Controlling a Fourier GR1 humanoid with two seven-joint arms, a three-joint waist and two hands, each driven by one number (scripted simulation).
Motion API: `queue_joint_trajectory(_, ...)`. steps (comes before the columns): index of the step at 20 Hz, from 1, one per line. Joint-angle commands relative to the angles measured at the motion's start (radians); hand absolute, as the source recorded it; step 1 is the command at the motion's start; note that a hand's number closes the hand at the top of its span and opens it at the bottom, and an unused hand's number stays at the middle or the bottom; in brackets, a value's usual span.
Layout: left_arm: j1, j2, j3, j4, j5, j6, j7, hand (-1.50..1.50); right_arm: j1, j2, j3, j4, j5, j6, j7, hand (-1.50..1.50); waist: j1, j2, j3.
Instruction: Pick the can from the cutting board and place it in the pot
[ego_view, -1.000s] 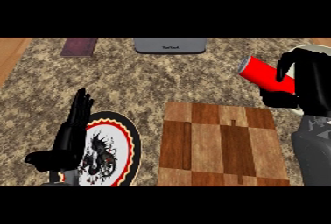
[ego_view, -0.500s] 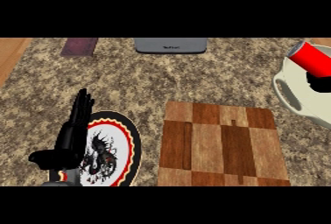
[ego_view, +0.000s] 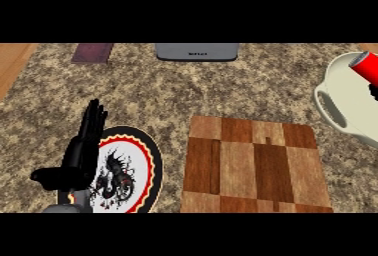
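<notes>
Can (ego_view: 364, 68) held tilted over pot (ego_view: 334, 105); left hand (ego_view: 83, 150) fingers straight; right hand barely in view.

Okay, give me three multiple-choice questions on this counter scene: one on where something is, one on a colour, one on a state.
1. Where is the can?
A. on the cutting board
B. over the pot, at the view's right edge
C. on the plate

2. What colour is the can?
A. red
B. green
C. blue

3. How is the left hand?
A. curled round the can
B. open, fingers straight, over the plate
C. pressing the cutting board

Answers:
1 B: it is held over the white pot, off the cutting board.
2 A: its side is red.
3 B: straight fingers above the plate.
</notes>
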Motion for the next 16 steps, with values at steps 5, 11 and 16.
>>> queue_joint_trajectory(5,0.006,-0.018,-0.015,-0.006,-0.014,0.001,-0.011,0.00,-0.101,-0.119,-0.043,0.451,0.006,-0.061,-0.176,1.50,0.014,0.005,0.001)
queue_joint_trajectory(11,-0.059,-0.023,-0.006,0.005,-0.011,0.007,0.024,0.00,-0.135,-0.117,-0.053,0.632,0.049,-0.064,-0.012,-1.50,0.027,0.014,0.002)
queue_joint_trajectory(16,-0.037,-0.003,-0.002,-0.007,0.001,-0.023,0.022,0.00,-0.137,-0.128,-0.123,0.714,-0.055,-0.013,-0.246,-1.50,0.027,0.014,0.004)
